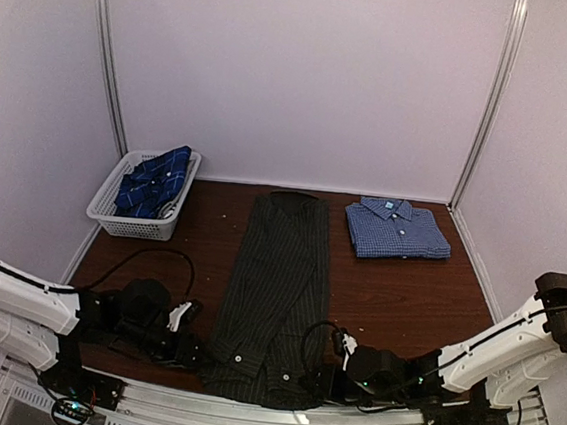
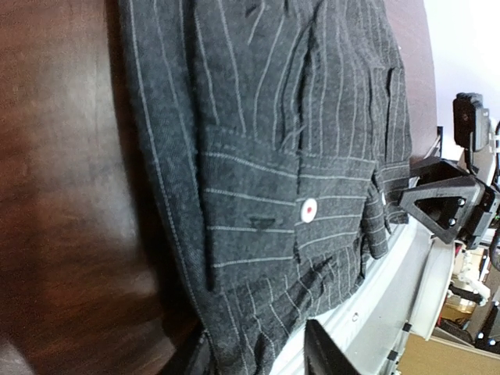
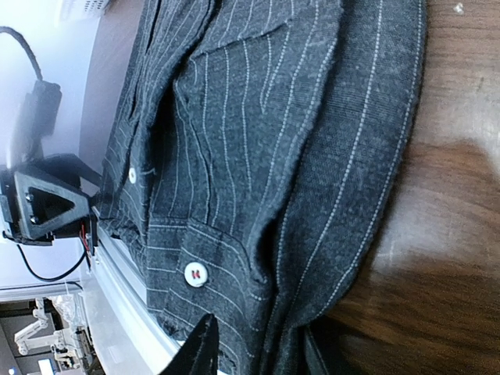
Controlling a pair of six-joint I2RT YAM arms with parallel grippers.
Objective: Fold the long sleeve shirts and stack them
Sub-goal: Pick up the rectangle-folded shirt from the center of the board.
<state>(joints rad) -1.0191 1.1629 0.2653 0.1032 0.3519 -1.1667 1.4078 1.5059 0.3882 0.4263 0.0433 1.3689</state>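
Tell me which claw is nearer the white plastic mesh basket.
Left. The left claw is at the near-left hem corner of the charcoal pinstriped cloth shirt, on the same side as the white plastic mesh basket; the right claw is at the near-right corner, across the shirt.

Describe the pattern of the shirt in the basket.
Navy blue plaid shirt, clearest in top external view.

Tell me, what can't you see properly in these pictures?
- Left claw: in the left wrist view the bottom edge cuts off its fingers, so it is unclear whether it pinches the striped shirt.
- Right claw: the same in the right wrist view.
- Plaid shirt: in the top view the basket wall hides its lower part.
- Checked shirt: its buttons are too small to make out in the top view.
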